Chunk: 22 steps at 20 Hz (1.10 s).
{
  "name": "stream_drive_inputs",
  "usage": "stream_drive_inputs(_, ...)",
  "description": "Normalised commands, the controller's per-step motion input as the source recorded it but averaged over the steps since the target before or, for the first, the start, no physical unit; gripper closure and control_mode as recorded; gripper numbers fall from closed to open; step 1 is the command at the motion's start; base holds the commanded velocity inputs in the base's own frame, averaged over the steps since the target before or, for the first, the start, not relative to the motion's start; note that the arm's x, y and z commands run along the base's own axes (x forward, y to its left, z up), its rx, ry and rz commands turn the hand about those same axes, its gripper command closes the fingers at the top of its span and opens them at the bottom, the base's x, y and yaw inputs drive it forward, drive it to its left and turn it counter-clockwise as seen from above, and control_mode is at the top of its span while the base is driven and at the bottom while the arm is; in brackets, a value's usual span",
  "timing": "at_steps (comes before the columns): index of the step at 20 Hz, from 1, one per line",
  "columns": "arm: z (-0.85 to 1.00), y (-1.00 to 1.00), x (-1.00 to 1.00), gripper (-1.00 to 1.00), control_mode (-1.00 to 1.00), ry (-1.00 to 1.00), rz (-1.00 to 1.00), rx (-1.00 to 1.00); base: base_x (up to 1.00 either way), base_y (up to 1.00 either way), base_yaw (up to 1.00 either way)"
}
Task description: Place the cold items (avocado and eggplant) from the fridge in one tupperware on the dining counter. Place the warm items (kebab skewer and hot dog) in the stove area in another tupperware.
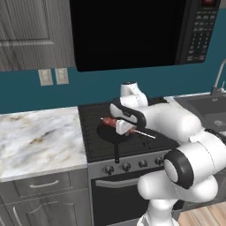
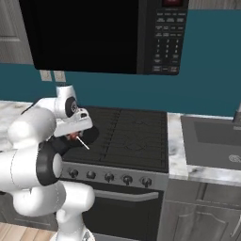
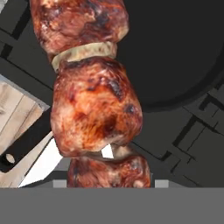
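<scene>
The browned, chunky meat kebab skewer (image 3: 94,113) fills the hand view, gripped by the tool's widely spaced fingers just above the round black pan (image 1: 115,133) on the stove. Best lift straight, level, slowly.

I am working in a home kitchen, rendered rather than real: a black gas stove (image 2: 126,136) with a row of knobs (image 2: 108,177) sits beneath a built-in microwave (image 2: 103,35) on a teal wall. Marble-look countertops (image 1: 39,137) run to either side over grey cabinets (image 1: 42,198), with wall outlets (image 1: 53,76) behind, a sink (image 2: 214,141) along the counter, and wood flooring (image 1: 203,216) below.
</scene>
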Motion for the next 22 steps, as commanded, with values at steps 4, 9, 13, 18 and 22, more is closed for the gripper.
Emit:
stream_drive_inputs(4,0.18,-0.52,-0.52,1.0,-1.0,0.0,0.38,0.0,0.0,0.0,0.0)
stream_drive_inputs(9,0.25,-0.35,-0.51,1.0,-1.0,0.0,0.4,0.0,0.0,0.0,0.0)
stream_drive_inputs(13,0.29,-0.17,-0.58,1.0,-1.0,-0.02,0.4,0.05,0.0,0.0,0.0)
stream_drive_inputs(18,0.41,-0.06,-0.54,1.0,-1.0,-0.01,0.17,0.15,0.0,0.0,0.0)
stream_drive_inputs(22,0.09,-0.31,-0.3,1.0,-1.0,0.02,0.03,0.0,0.0,0.0,0.0)
